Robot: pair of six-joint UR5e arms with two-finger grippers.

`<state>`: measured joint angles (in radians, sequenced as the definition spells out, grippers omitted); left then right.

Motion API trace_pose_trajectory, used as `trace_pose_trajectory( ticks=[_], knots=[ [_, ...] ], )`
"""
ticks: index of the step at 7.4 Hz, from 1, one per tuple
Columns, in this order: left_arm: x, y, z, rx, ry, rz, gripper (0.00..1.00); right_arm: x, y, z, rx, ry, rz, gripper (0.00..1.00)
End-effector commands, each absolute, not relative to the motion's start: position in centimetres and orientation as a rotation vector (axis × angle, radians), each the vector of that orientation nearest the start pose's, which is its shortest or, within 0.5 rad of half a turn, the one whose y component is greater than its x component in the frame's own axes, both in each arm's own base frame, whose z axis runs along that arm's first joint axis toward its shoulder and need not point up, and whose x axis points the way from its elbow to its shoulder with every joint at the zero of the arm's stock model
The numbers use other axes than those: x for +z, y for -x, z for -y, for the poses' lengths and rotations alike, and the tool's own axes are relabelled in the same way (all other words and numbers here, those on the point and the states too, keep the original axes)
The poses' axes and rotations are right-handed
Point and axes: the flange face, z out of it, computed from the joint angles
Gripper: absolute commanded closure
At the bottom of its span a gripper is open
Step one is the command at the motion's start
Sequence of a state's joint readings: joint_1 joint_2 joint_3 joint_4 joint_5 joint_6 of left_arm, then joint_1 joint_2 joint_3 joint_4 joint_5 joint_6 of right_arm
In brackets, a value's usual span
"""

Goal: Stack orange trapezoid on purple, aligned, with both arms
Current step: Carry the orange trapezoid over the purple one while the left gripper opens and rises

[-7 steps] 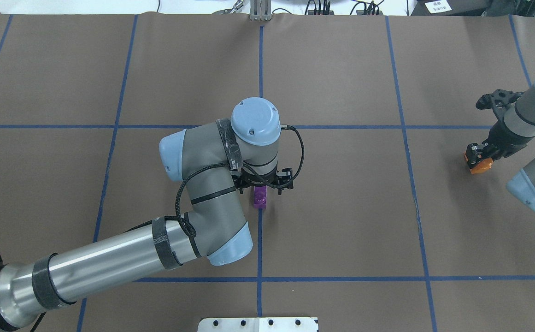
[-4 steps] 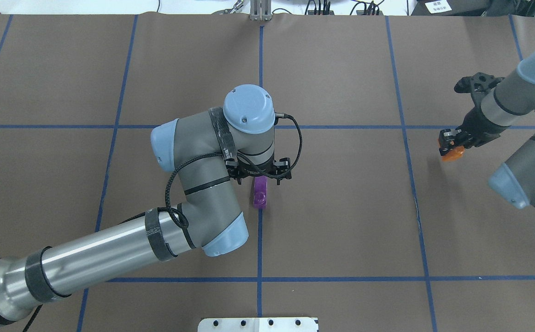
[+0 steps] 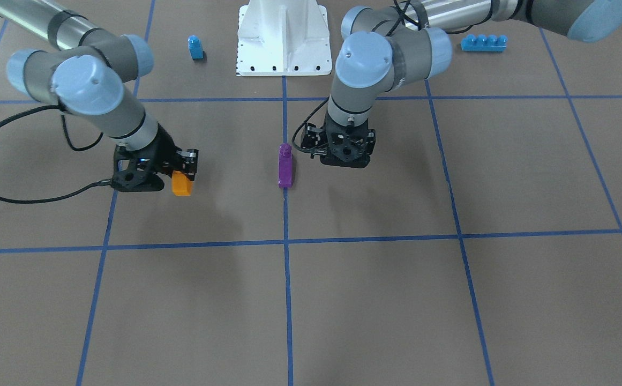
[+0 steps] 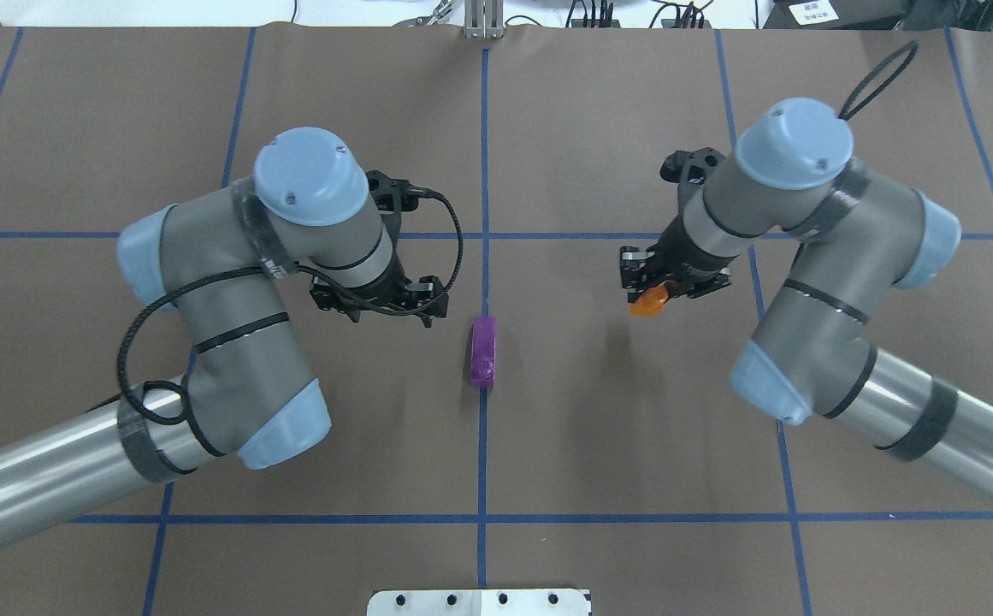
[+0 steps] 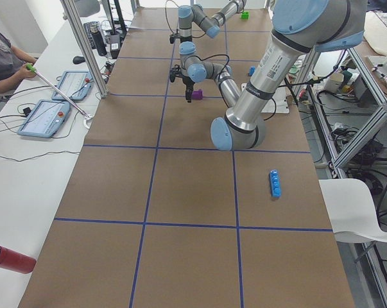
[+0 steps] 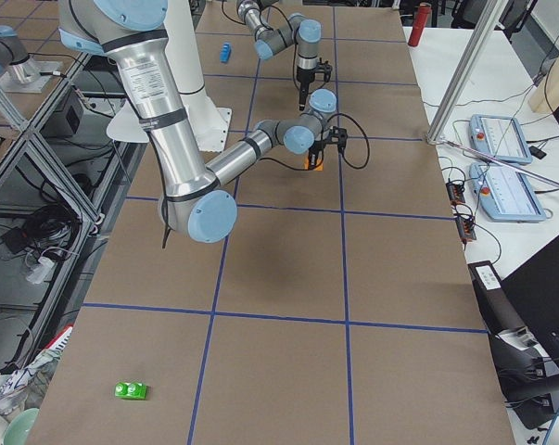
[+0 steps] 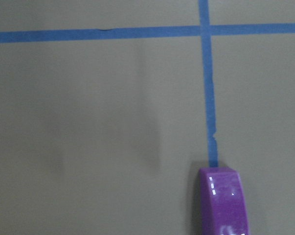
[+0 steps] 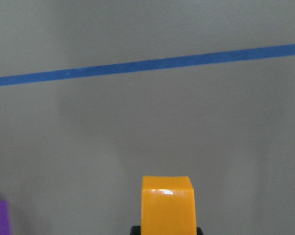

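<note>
The purple block (image 4: 483, 352) lies on the centre blue tape line, also seen in the front view (image 3: 285, 166) and at the bottom of the left wrist view (image 7: 224, 200). My left gripper (image 4: 381, 304) hovers just to its left, apart from it, and looks open and empty (image 3: 343, 158). My right gripper (image 4: 663, 287) is shut on the orange trapezoid (image 4: 650, 301) and holds it above the table to the right of the purple block. The orange block also shows in the front view (image 3: 181, 184) and in the right wrist view (image 8: 167, 205).
A small blue one-stud block (image 3: 195, 47) and a long blue four-stud brick (image 3: 483, 43) lie near the white robot base (image 3: 284, 37). A green brick (image 6: 131, 390) lies at the table's right end. An operator sits beside the table in the left side view.
My left gripper has moved left and away from the purple block, which stays on the line. My right gripper has carried the orange trapezoid from the far right toward the centre.
</note>
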<state>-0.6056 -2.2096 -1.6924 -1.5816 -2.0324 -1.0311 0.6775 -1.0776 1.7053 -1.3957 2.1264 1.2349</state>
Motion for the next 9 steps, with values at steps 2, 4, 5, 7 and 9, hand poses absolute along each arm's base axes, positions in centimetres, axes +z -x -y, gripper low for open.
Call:
trace_pose_trajectory(
  ticks=[2, 4, 5, 7, 9],
  knots=[
    [29.5, -43.5, 46.7, 0.169, -0.046, -0.842, 0.00, 18.4, 55.2, 40.9, 0.137, 0.103, 0.910, 1.00],
    [29.6, -43.4, 46.6, 0.166, -0.043, -0.843, 0.00, 17.4, 57.9, 39.8, 0.121, 0.096, 0.897, 1.00],
    [29.6, -43.4, 46.6, 0.162, -0.041, -0.843, 0.00, 17.0, 59.0, 39.9, 0.136, 0.096, 0.887, 1.00],
    [29.6, -43.5, 46.5, 0.163, -0.039, -0.844, 0.00, 17.2, 59.2, 40.2, 0.128, 0.074, 0.876, 1.00],
    [29.6, -43.5, 46.5, 0.161, -0.038, -0.844, 0.00, 17.3, 59.3, 40.3, 0.095, 0.051, 0.871, 1.00]
  ],
)
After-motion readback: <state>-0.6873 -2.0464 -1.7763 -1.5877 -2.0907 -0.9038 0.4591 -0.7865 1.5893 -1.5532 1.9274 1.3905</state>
